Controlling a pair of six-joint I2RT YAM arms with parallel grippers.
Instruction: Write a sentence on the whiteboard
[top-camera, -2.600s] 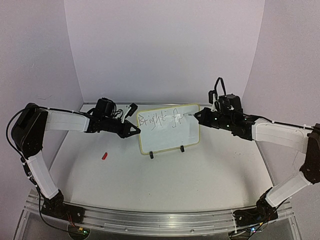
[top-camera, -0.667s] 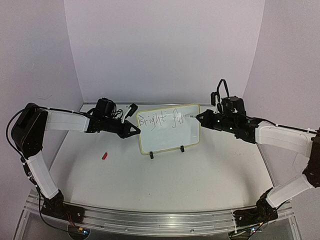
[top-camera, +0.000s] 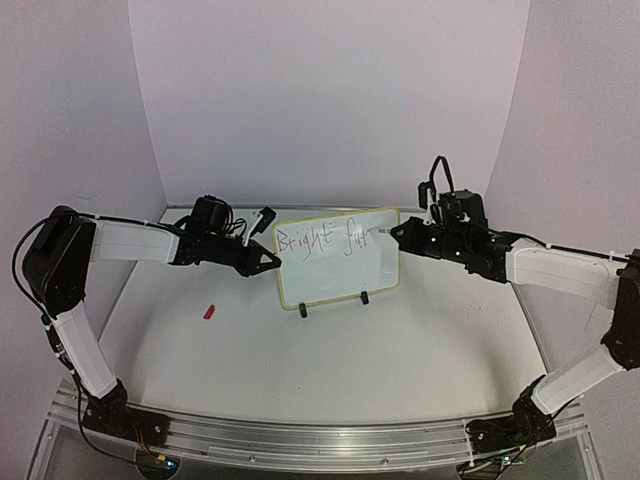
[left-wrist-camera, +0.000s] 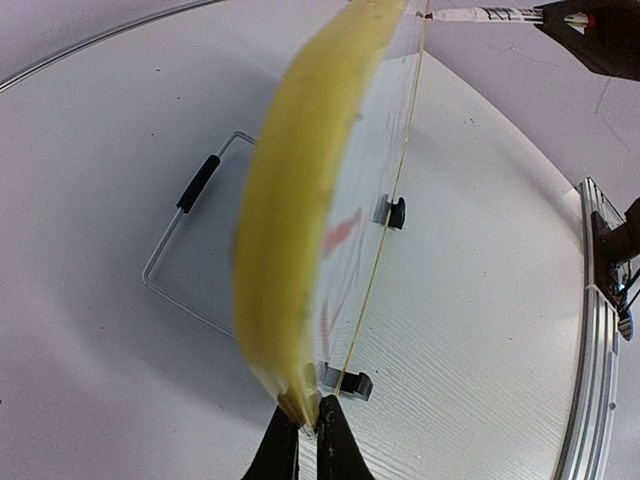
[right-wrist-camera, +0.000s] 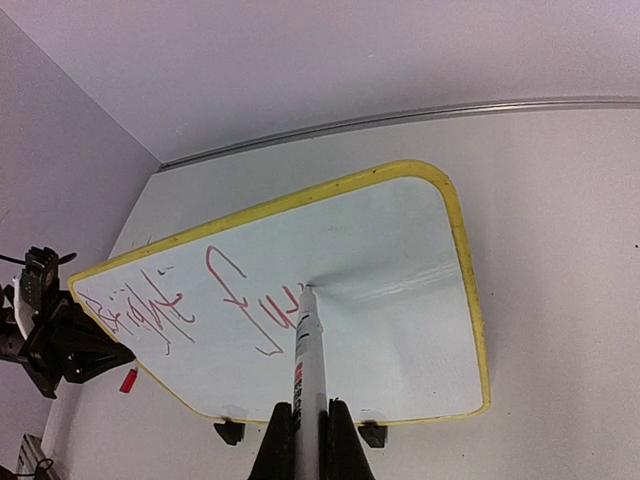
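- Cap (top-camera: 209, 311), red, lies on table (top-camera: 300, 385) ahead of the left arm, well apart from the board; same spot as before
- Board (top-camera: 340, 275) stands mid-table on its clip feet, unmoved
- Left gripper (left-wrist-camera: 308, 415) clenched on the board's left rim, steadying it; no shift over the last seconds
- Right gripper (right-wrist-camera: 308, 410) clenched on marker (right-wrist-camera: 306, 345), tip touching the board's upper middle
- Change: writing (top-camera: 322, 240) has grown from "Bright f" to roughly "Bright fu" plus a fresh stroke; the right gripper dipped a moment ago and is back up at the top of the line
- Judgement: mid-word in the second word, sentence unfinished; the bare lower half leaves room to go on
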